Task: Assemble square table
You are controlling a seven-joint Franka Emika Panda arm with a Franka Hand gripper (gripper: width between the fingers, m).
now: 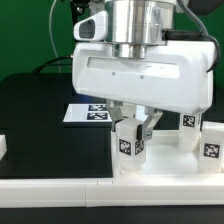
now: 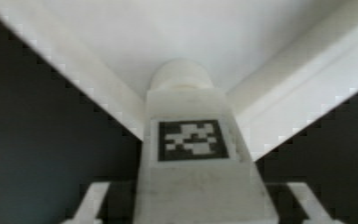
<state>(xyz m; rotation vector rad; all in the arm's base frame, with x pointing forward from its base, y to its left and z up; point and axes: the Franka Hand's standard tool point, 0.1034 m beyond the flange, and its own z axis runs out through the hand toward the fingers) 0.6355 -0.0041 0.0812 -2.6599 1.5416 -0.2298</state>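
The hand (image 1: 131, 122) clamps an upright tagged leg (image 1: 129, 146) (its tag (image 2: 192, 140) is in the middle of the wrist view), while only the exterior view shows two more legs (image 1: 201, 138) beside it on the desk (image 1: 35, 110).

The exterior view sits low and close at the table's edge, looking level at the arm, which fills the upper frame, with the marker board (image 1: 88, 113) behind. The wrist view looks down from the wrist, along between the fingers (image 2: 91, 200), very near a tagged leg (image 2: 194, 140). Both views share that leg (image 1: 127, 143), held upright under the gripper (image 1: 133, 128).
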